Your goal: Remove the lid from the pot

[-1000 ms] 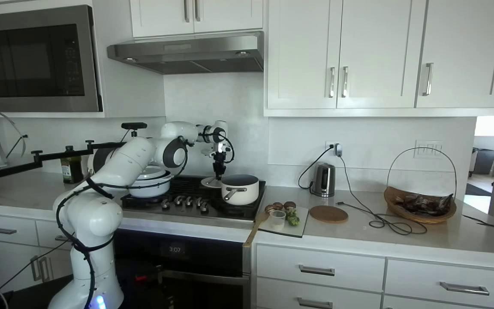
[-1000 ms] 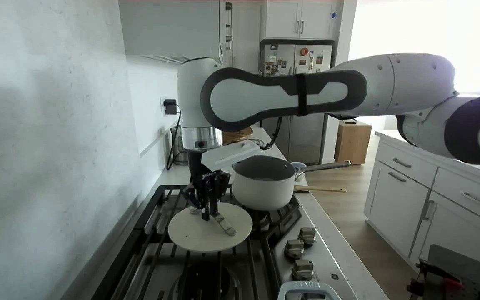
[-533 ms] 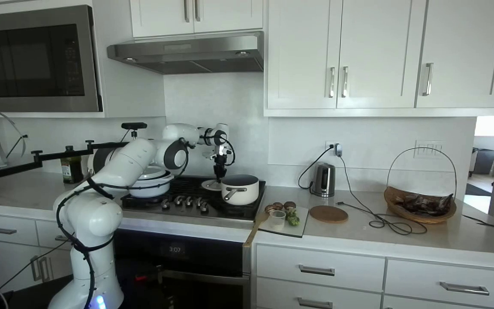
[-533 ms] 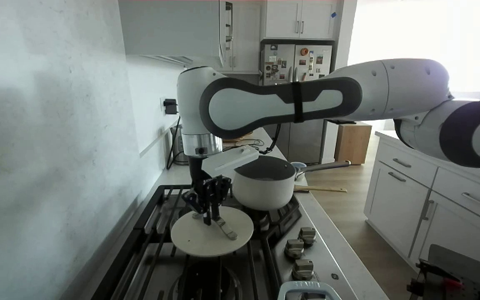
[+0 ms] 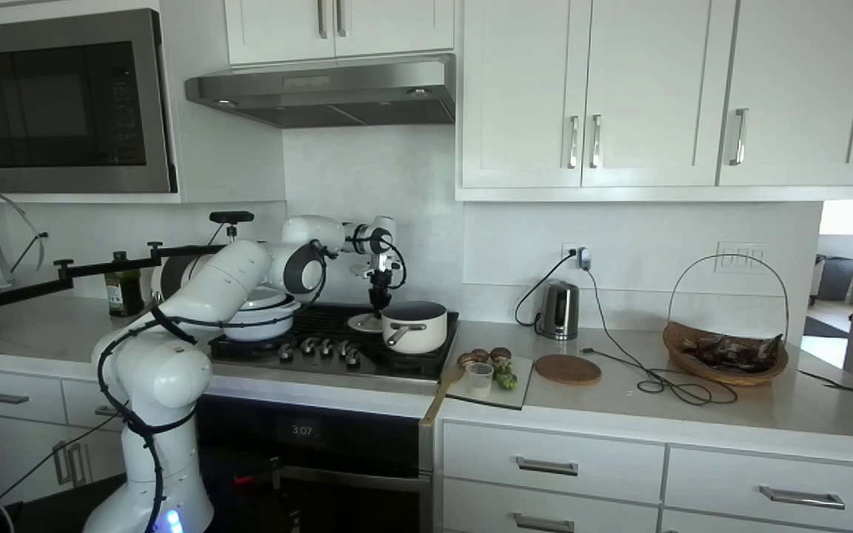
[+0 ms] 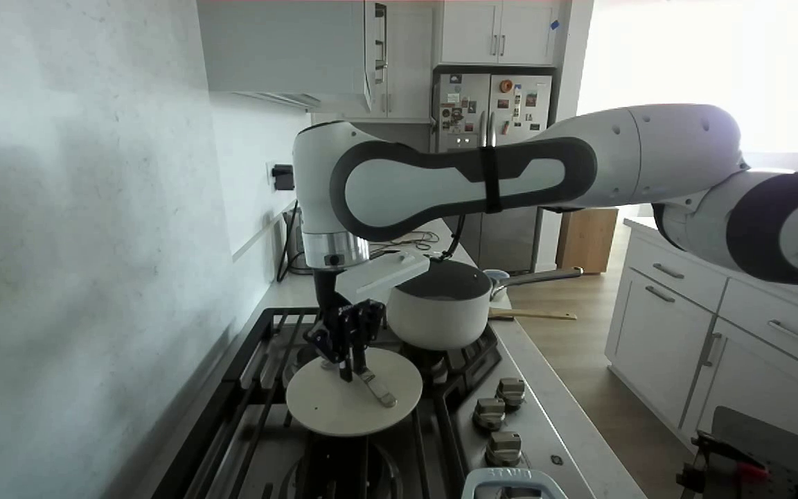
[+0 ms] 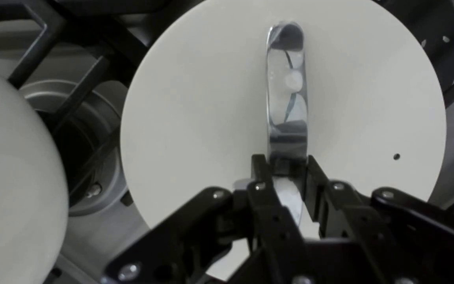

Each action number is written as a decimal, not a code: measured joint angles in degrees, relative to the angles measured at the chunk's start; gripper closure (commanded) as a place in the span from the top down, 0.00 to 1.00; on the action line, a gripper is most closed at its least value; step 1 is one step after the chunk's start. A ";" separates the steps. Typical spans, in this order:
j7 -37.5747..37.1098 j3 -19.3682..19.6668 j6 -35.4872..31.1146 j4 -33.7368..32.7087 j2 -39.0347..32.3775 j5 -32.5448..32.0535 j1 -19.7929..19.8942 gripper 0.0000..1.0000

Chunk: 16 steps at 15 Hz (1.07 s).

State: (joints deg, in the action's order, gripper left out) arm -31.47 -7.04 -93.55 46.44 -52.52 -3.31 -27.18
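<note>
Both claw [image 7: 285,161] and lid [image 7: 219,106] have sunk slightly since half a second ago; the claw is closed snugly on the lid's metal handle [image 7: 288,138]. Whether the lid touches the stove [image 6: 534,436] beneath cannot be told; the open pot [image 6: 438,319] stands just beside it.

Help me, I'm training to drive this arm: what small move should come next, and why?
Probably ease the lid gently down before letting go: the gripper holds its handle over the grate beside the uncovered pot, and whether the lid already touches down isn't clear.
</note>
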 measured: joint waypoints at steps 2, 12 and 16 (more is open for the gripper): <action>0.00 0.00 0.00 0.00 -0.01 0.00 0.00 0.06; 0.00 0.00 0.00 -0.02 -0.43 0.00 0.04 0.58; 0.00 0.00 0.00 -0.40 -0.40 0.00 0.34 0.88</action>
State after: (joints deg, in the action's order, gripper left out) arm -31.47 -7.04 -93.55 46.05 -52.92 -3.31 -26.84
